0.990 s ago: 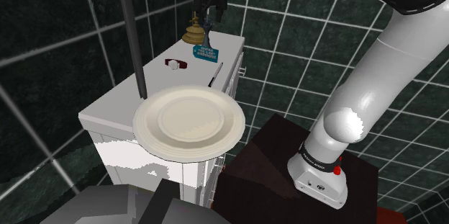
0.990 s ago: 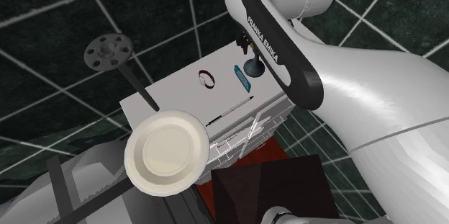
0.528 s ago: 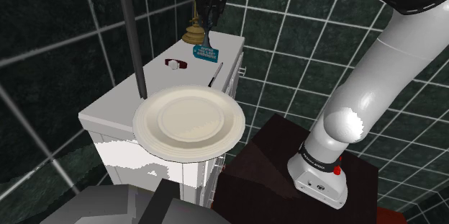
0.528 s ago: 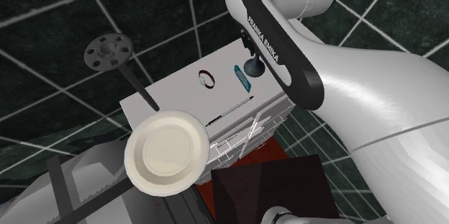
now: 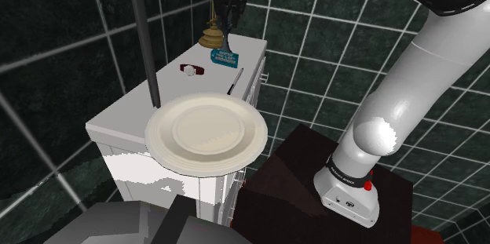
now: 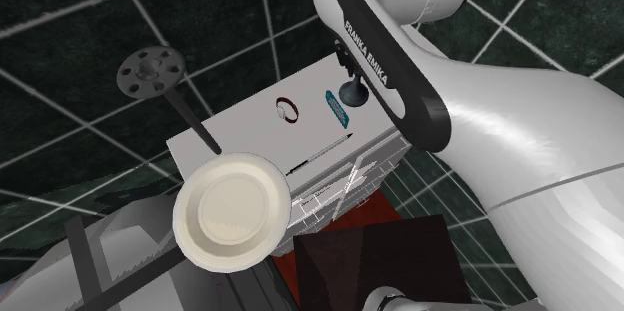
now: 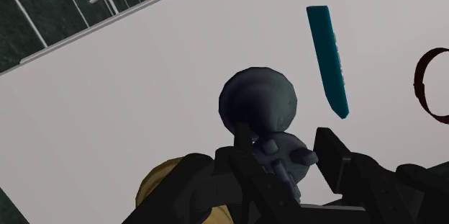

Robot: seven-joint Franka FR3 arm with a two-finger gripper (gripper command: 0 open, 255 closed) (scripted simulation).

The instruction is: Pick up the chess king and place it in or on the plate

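two fingers [image 7: 243, 149] of the hand [image 7: 285, 147] clasp the chess king [image 7: 257, 100]; plate [image 5: 157, 134] stands well apart

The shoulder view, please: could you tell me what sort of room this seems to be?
Probably a bathroom, though that is a guess: dark green tiled walls with pale grout stand all round, and the white cabinet resembles a vanity unit.

We log finishes | gripper [image 7: 284, 150]: matt black | chess king [image 7: 257, 100] at gripper: smooth dark grey, faint sheen | cabinet top [image 7: 129, 114] beneath gripper: matt, smooth, pale | teal strip [image 7: 327, 57] beside gripper: smooth | plate [image 5: 161, 136] well apart from gripper: cream, soft gloss
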